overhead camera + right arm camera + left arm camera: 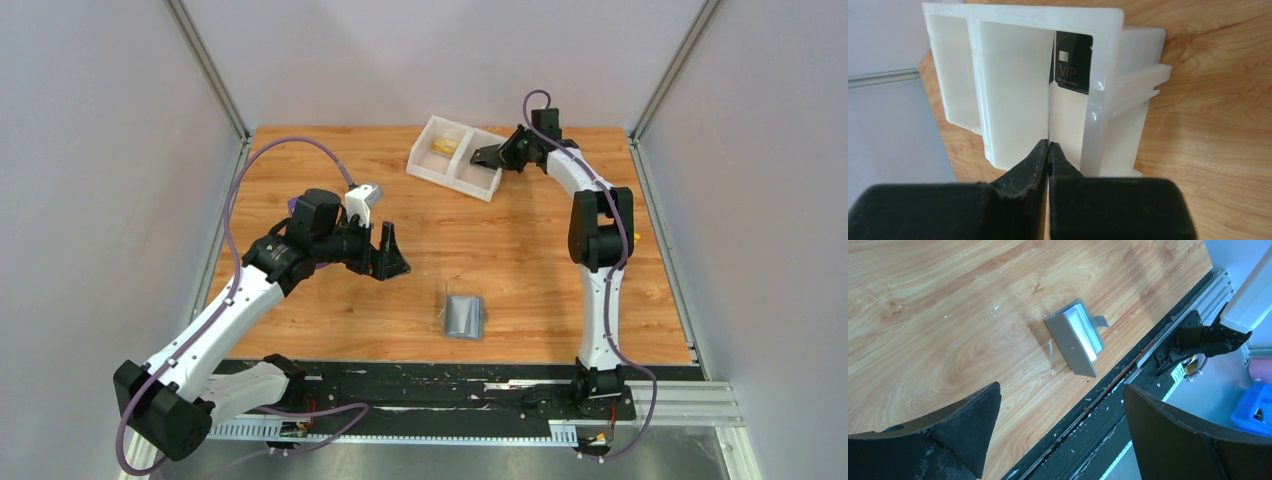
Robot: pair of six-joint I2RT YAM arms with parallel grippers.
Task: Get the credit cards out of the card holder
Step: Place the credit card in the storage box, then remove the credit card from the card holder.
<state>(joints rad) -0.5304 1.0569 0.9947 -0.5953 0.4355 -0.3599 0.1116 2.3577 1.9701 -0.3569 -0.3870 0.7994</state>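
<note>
The grey card holder (463, 318) lies half open on the wood near the front edge; the left wrist view shows its grey panel (1075, 342) with a white inside. My left gripper (392, 255) (1062, 390) hangs open and empty, up and to the left of the holder. At the back, my right gripper (480, 157) (1049, 144) is shut on a thin credit card (1049, 90), seen edge-on, in the right compartment of the white tray (470, 180) (1023, 12). A gold-yellow credit card (444, 146) lies in the tray's left compartment.
A small black piece marked VIP (1074, 62) lies in the tray's right compartment. A black strip and metal rail (450, 385) run along the table's near edge. Grey walls close in the left, right and back. A blue box (1253, 407) sits below the table edge.
</note>
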